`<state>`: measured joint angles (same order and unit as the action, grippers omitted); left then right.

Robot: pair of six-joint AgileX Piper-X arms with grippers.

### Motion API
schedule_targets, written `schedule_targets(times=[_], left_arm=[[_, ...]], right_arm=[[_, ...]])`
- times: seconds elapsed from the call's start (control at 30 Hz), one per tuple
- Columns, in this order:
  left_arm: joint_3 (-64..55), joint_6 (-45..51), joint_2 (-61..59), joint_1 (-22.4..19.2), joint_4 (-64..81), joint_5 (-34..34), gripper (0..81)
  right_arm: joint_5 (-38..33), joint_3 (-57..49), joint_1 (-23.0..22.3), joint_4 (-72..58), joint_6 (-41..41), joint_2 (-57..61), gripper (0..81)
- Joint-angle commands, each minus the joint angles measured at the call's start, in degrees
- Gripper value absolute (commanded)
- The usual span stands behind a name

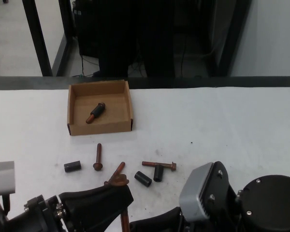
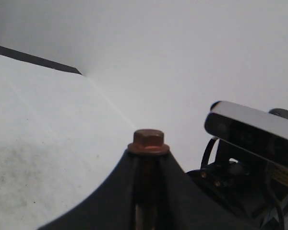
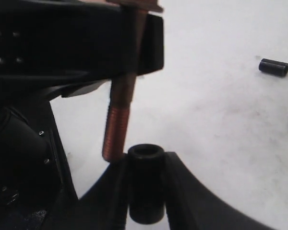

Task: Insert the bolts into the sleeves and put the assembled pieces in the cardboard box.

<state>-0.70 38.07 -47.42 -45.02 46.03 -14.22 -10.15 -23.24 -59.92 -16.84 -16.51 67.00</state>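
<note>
Back left of centre on the bench [image 1: 222, 121], the cardboard box [image 1: 76, 129] holds one assembled piece [image 1: 95, 112]. My left gripper [image 2: 148, 159] is clenched on a bolt [image 2: 148, 139], head up. Its threaded tip hangs just beside the rim of the upright sleeve [image 3: 146, 191], which my right gripper [image 3: 146, 166] grasps.

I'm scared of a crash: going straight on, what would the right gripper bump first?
Probably the bolt in the left gripper: its threaded tip hangs beside the held sleeve. Depth is unclear.
</note>
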Motion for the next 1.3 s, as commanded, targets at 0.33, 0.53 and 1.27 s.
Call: schedule_targets(times=[0.33, 0.53, 1.27], left_arm=[[-0.53, -0.84, -0.13, -0.21, 0.57, 1.39, 0.8], [-0.53, -0.56, -0.13, -0.21, 3.09, 3.62, 0.8], [-0.53, 5.38, -0.13, -0.21, 4.45, 6.48, 0.8]], right_arm=[[0.83, -0.7, 0.1, -2.53, -0.1, -2.28, 0.2], [0.83, -0.7, 0.1, -2.81, -0.28, -2.28, 0.2], [0.83, -0.7, 0.1, -3.56, -1.48, -2.28, 0.2]])
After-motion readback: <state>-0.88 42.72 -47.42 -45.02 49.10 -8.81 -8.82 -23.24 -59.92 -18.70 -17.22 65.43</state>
